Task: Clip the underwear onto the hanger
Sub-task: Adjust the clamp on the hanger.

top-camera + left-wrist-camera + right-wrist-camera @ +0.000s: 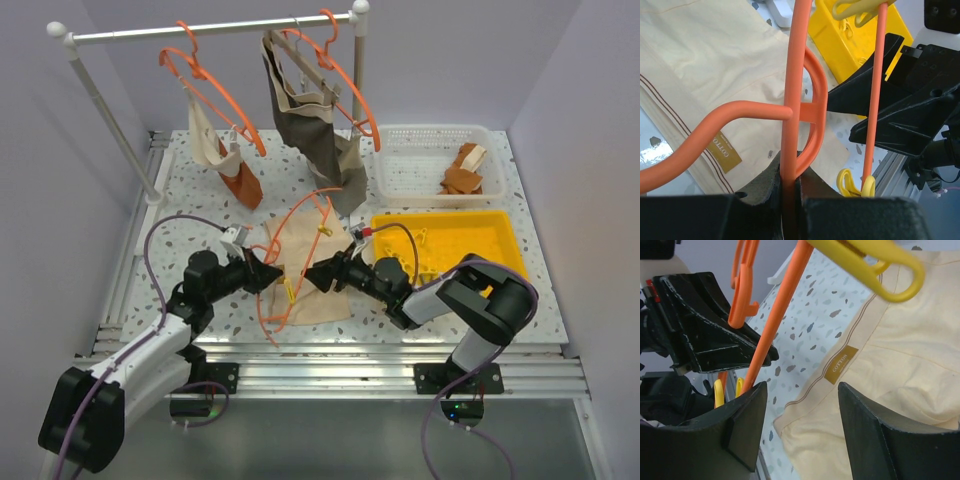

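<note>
The cream underwear (305, 285) lies flat on the table between my two grippers. An orange hanger (300, 215) is held in the air above it, carrying yellow clips (290, 292). My left gripper (272, 272) is shut on the hanger's rod; in the left wrist view the rod (792, 100) runs straight down between the closed jaws (790, 167), above the underwear (715, 65). My right gripper (315, 275) is open and empty, facing the left one. In the right wrist view its jaws (802, 387) stand wide over the underwear's waistband corner (890, 370), with the hanger rod (780, 305) and a yellow clip (875, 265) just beyond.
A white rail at the back holds more orange hangers, one with a dark garment (315, 130), one with cream and rust cloths (225, 155). A white basket (430, 160) with rust cloth stands back right. A yellow tray (490, 235) of clips sits beside my right arm.
</note>
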